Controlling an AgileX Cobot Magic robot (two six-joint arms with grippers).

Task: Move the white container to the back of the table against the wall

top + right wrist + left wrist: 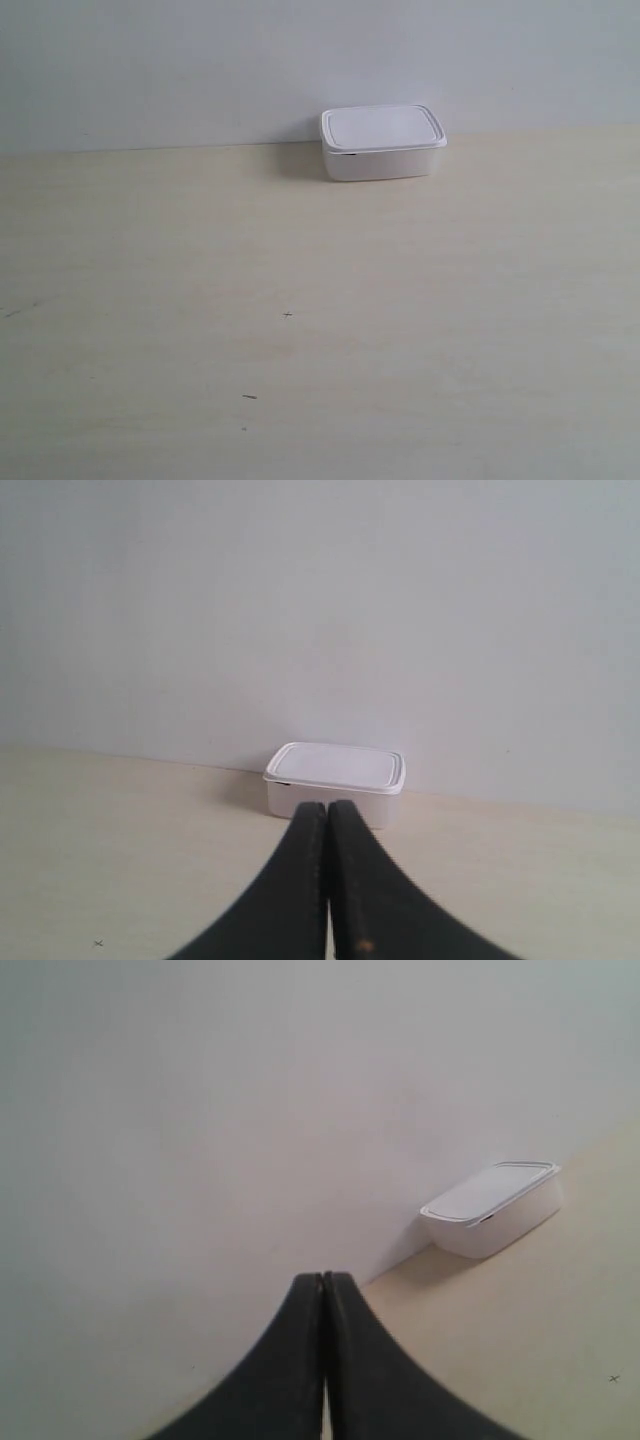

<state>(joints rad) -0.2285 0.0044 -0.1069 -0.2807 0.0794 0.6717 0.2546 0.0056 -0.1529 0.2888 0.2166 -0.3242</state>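
The white container (382,142) with its lid on stands at the far edge of the table (300,300), its back against the wall (200,60). No arm shows in the exterior view. My left gripper (323,1278) is shut and holds nothing; the white container (495,1208) lies well off to one side of it, by the wall (200,1110). In the right wrist view my right gripper (327,805) is also shut and holds nothing, pointing straight at the white container (337,778), which sits some way beyond its tips.
A few tiny dark specks (288,315) mark the pale wood-grain surface. The table's top stretches wide in front of and to both sides of the box.
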